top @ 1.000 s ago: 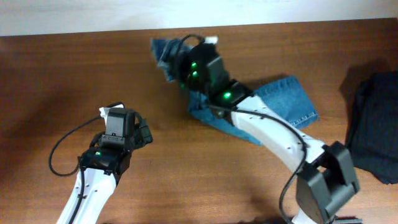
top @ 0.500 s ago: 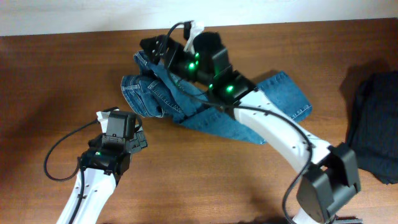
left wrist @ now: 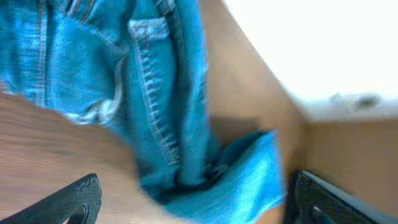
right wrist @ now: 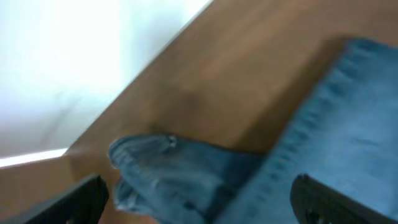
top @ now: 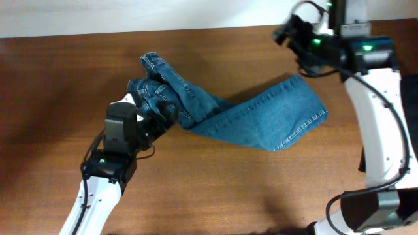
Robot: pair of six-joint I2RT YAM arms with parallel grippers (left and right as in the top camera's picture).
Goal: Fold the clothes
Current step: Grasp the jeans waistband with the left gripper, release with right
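The clothes, a pair of blue jeans (top: pixel 261 117), lie across the middle of the table. One leg stretches out to the right, and the waistband end is bunched up (top: pixel 160 81) at the left. My left gripper (top: pixel 157 114) is open at the bunched end. In the left wrist view its fingers (left wrist: pixel 78 199) are spread above the denim (left wrist: pixel 217 180) without closing on it. My right gripper (top: pixel 290 32) hangs open and empty at the back right, clear of the cloth. In the right wrist view it looks down on the jeans (right wrist: pixel 186 174) from above.
A dark garment (top: pixel 413 117) lies at the right edge, mostly behind the right arm. The pale wall (top: pixel 130 16) runs along the table's far edge, and bare wood (top: pixel 215 189) fills the front.
My right gripper opened, let the jeans go and swung away to the back right. The jeans dropped and spread out. My left gripper moved forward to above the bunched end.
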